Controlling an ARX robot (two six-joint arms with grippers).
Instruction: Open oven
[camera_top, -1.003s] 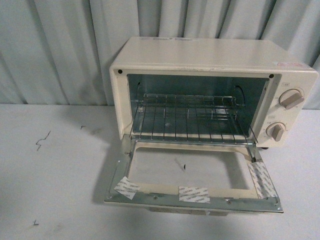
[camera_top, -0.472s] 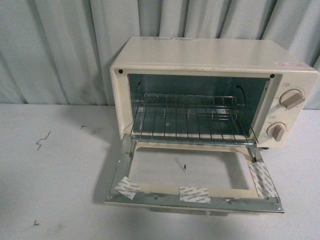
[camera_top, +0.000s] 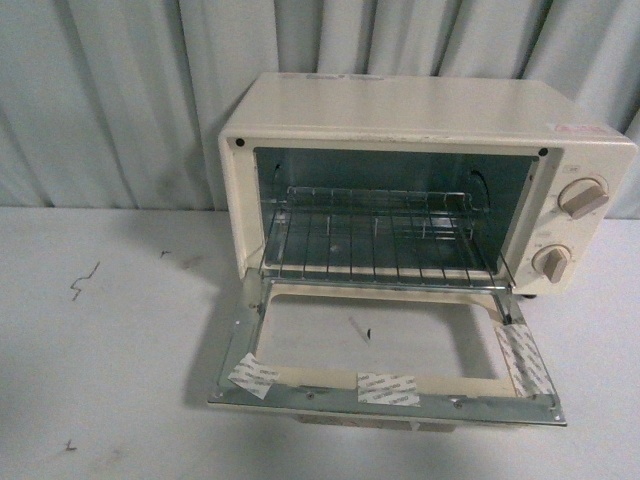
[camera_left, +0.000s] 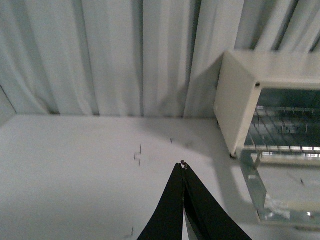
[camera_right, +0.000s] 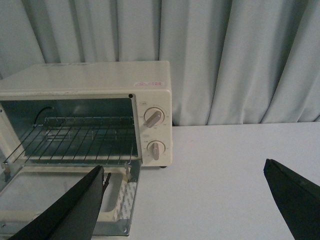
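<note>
Nothing moved, oven door down flat

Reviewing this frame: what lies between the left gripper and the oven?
Only bare white table, with a few small dark marks, separates the shut left gripper from the oven. The left wrist view shows this.

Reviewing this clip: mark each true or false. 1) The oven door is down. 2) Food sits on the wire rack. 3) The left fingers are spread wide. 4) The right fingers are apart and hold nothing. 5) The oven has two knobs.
1) True: the oven door lies open.
2) False: the wire rack is bare.
3) False: the left gripper fingers meet at their tips.
4) True: the right gripper is open and empty.
5) True: upper knob, lower knob.
</note>
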